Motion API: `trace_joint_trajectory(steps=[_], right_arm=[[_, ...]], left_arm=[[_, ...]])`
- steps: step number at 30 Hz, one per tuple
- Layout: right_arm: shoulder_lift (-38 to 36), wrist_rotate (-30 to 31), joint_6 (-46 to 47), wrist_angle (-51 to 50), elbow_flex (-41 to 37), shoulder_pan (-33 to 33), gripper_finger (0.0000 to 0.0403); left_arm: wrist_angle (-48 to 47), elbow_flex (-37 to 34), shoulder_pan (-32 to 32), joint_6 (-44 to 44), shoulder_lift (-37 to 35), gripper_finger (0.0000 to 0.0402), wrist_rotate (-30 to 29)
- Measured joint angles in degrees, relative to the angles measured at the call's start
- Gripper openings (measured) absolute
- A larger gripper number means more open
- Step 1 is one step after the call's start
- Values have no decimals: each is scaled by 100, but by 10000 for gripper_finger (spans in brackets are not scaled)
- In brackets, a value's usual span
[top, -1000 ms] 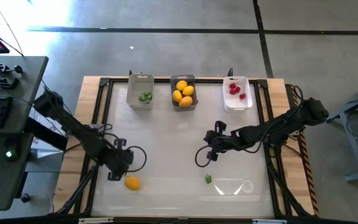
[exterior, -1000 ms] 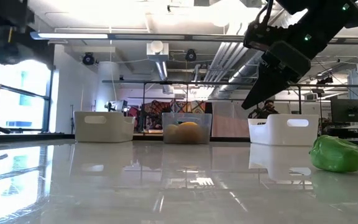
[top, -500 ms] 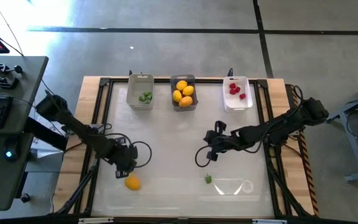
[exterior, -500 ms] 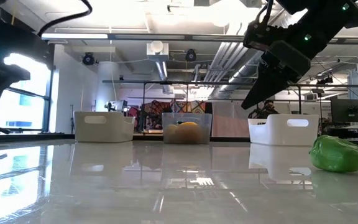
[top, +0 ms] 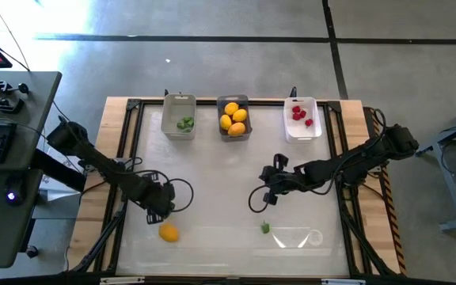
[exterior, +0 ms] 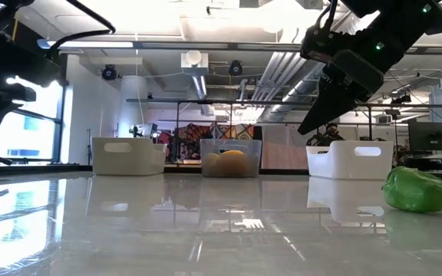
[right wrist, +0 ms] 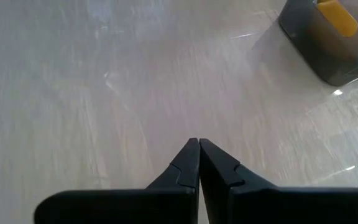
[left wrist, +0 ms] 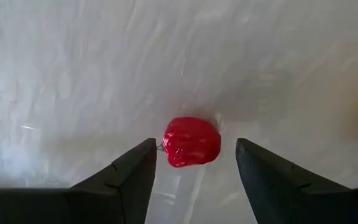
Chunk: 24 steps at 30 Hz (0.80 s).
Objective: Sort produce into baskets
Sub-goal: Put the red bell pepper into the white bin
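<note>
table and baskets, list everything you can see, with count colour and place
clear basket: 1, translucent, far edge on the left, green bits inside
dark grey basket: 1, far edge in the middle, about four yellow and orange fruits inside
white basket: 1, far edge on the right, red berries inside
loose lemon: 1, yellow-orange, near left of the table
red berry: 1, on the table between the left gripper's fingers
green piece: 1, near edge, centre-right
table: 1, white glossy top, wooden frame
left gripper: open, over the red berry, beside the lemon
right gripper: shut, empty, hovering mid-table
</note>
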Motion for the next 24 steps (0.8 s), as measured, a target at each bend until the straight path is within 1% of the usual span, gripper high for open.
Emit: trace_joint_trajectory(steps=[3,7,11,14,20,24], right_arm=[[-2,0,0,2,0,0,0],[-1,2,-1,2,0,0,0],[1,17,0,16,0,0,0],[1,17,0,41,0,0,0],[1,40,-28,70,0,0,0],[1,42,-33,70,0,0,0]], left_arm=[[149,-234,0,-3,-4,209,24],[599,-657,0,-13,-2,209,175],[666,-684,0,58,-9,209,173],[737,-609,-9,194,-66,201,125],[1053,-585,-2,292,-370,156,-429],[1078,-596,79,294,-398,119,-488]])
